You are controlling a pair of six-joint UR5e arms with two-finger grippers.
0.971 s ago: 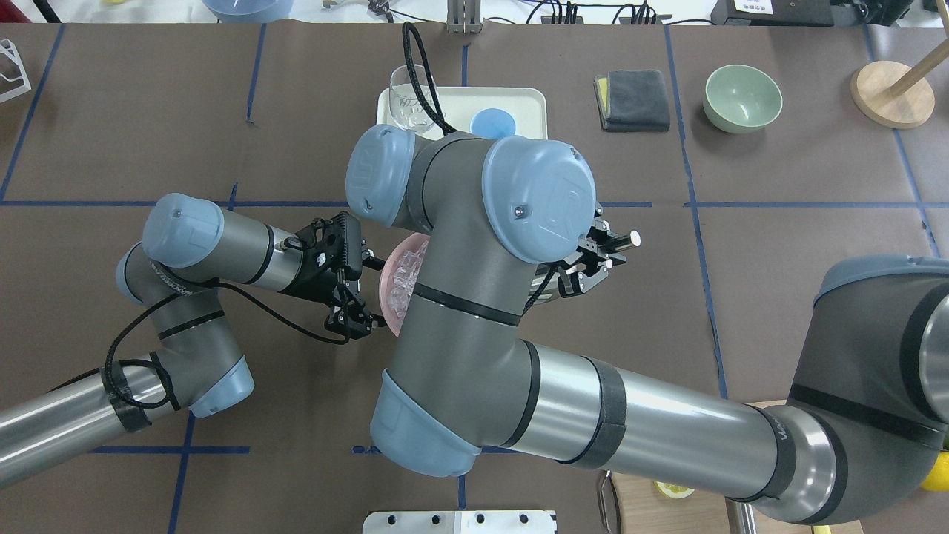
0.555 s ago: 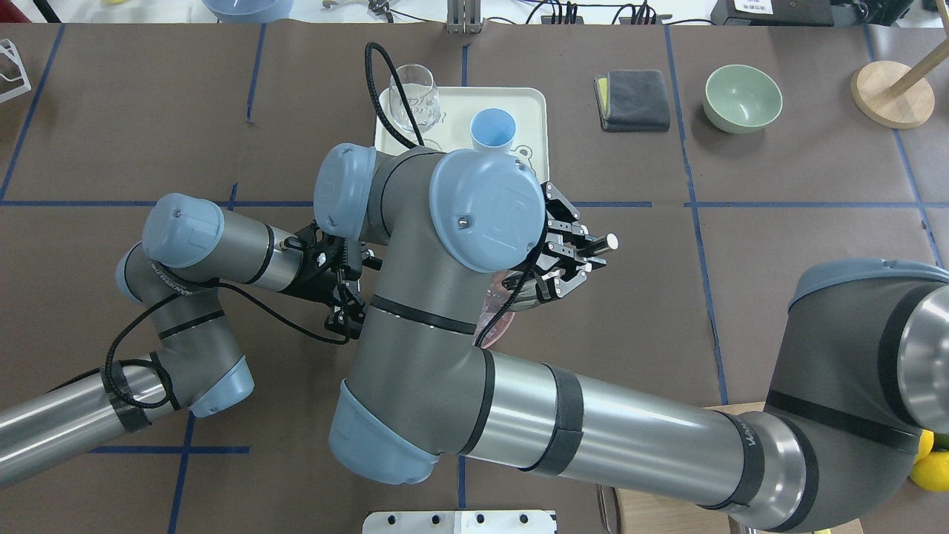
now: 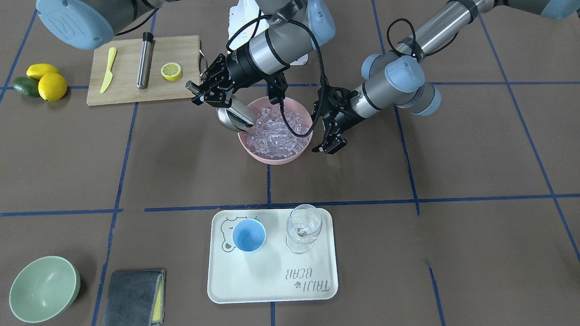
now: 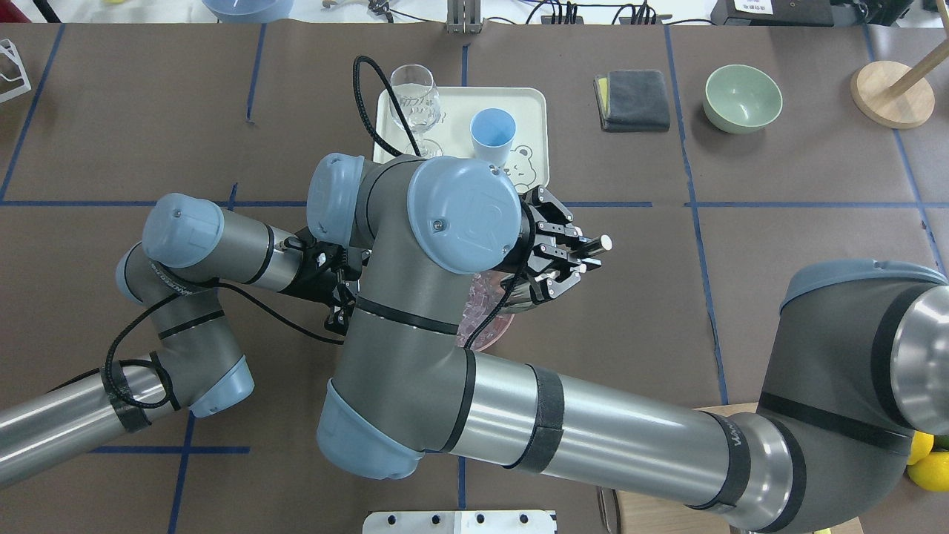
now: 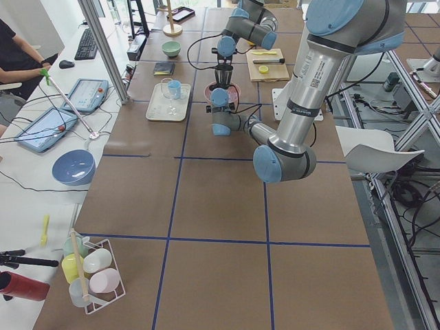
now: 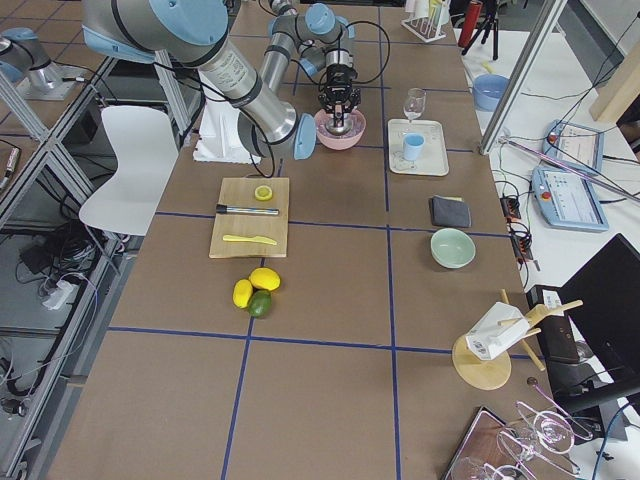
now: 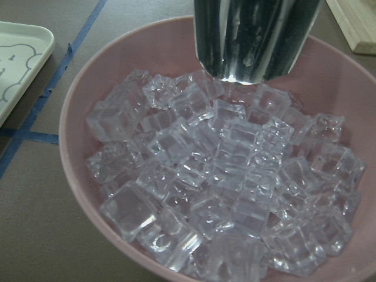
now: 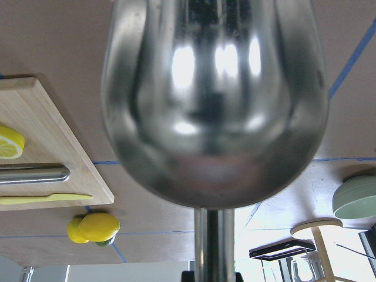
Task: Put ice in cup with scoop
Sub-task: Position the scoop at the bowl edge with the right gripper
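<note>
The ice (image 3: 277,132) lies heaped in a pink bowl (image 3: 276,158) at mid-table and fills the left wrist view (image 7: 223,176). My right gripper (image 3: 206,93) is shut on the handle of the steel scoop (image 3: 233,118). The scoop's trough tilts down over the bowl's rim and its mouth hangs above the ice (image 7: 255,41); its back fills the right wrist view (image 8: 214,106). My left gripper (image 3: 332,145) hangs open just beside the bowl's other side, apart from it. The light-blue cup (image 3: 248,235) stands empty on a white tray (image 3: 272,285).
A clear wine glass (image 3: 304,224) stands beside the cup on the tray. A cutting board (image 3: 122,90) behind the bowl holds a steel cylinder (image 3: 145,59), a lemon half and a yellow knife. A green bowl (image 3: 43,287) and a grey cloth (image 3: 133,296) are at the front view's near left corner.
My right arm has shifted a little toward the overhead view's left. The left arm has not moved.
</note>
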